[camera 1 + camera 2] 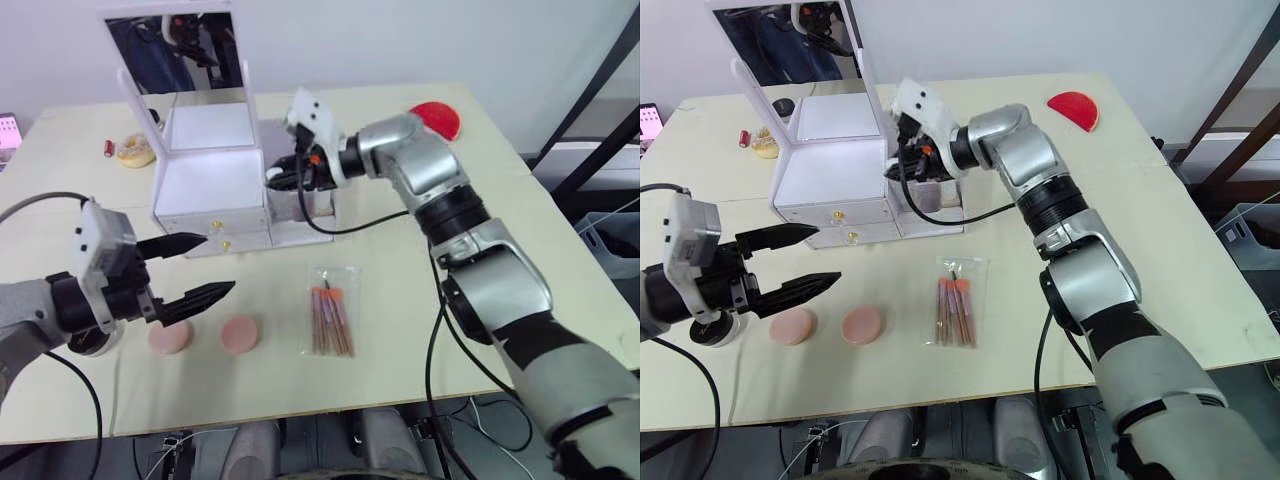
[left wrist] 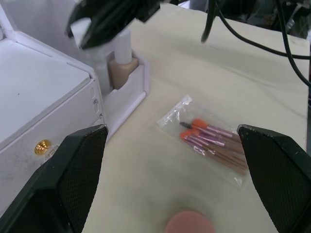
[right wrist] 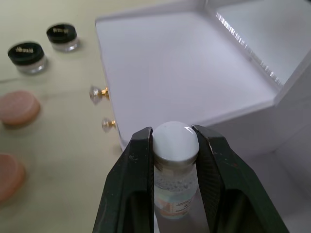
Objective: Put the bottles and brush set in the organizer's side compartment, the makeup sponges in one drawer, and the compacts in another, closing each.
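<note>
Over the organizer's [image 1: 215, 180] side compartment [image 1: 300, 205], the right gripper [image 3: 175, 145] pinches a small bottle [image 3: 174, 194] by its white cap, fingers closed snug on it. That bottle looks like glass: light, rigid, slippery, breakable, so the cap seems the safest hold. Left gripper [image 1: 205, 268] hovers spread wide above the sponges [image 1: 205, 336]; its wrist view shows a tan bottle [image 2: 121, 68] already stowed, the brushes [image 2: 214, 145] on the table

Light: bright, even | shadows: soft | blur: near gripper edges, wrist views
</note>
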Robot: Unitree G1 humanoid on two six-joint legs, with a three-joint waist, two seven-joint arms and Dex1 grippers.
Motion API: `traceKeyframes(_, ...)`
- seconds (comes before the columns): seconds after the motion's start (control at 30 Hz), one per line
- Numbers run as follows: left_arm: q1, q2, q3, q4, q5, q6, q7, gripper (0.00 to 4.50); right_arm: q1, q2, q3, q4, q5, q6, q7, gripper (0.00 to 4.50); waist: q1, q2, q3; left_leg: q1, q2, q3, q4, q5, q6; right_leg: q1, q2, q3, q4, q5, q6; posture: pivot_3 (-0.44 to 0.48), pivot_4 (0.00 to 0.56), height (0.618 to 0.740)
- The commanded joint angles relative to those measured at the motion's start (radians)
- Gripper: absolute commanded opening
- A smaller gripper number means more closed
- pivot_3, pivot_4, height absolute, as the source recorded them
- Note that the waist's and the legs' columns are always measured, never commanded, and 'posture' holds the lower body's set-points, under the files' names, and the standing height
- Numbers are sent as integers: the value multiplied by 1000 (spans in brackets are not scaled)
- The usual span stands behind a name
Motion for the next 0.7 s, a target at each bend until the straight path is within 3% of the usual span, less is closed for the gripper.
traceKeyframes(0.03, -15, 20, 28, -16, -21, 3, 7, 4500, -9, 12, -9, 5, -26, -41, 8, 688, 0, 0, 0, 0, 0, 0, 0, 0, 0, 0, 0, 0, 0, 0, 0, 0, 150, 739)
traceKeyframes(0.4, -36, 26, 15, -8, -27, 11, 9, 4500, -1, 30, -23, 49, -78, -76, 4, 688, -1, 0, 0, 1, 1, 0, 0, 0, 0, 1, 1, 0, 0, 1, -1, 0, 150, 739)
traceKeyframes(0.63, -40, 26, 11, -2, -24, 9, 6, 4500, -15, 20, -46, 25, -75, -70, 5, 4056, -1, 0, 0, 1, 3, 0, 0, 0, 0, 0, 3, 0, 0, 1, -2, 0, 150, 739)
traceKeyframes(0.67, -40, 26, 11, -2, -24, 8, 5, 4500, -21, 14, -51, 14, -73, -66, 8, 4461, -1, 0, 0, 1, 3, 0, 0, 0, 0, 0, 3, 0, 0, 1, -2, 0, 150, 739)
traceKeyframes(0.7, -40, 25, 11, -1, -24, 8, 4, 4500, -29, 4, -59, -3, -69, -58, 15, 4461, 0, 0, 0, 1, 4, 0, 0, 0, 0, 0, 3, 0, 0, 1, -2, 0, 150, 739)
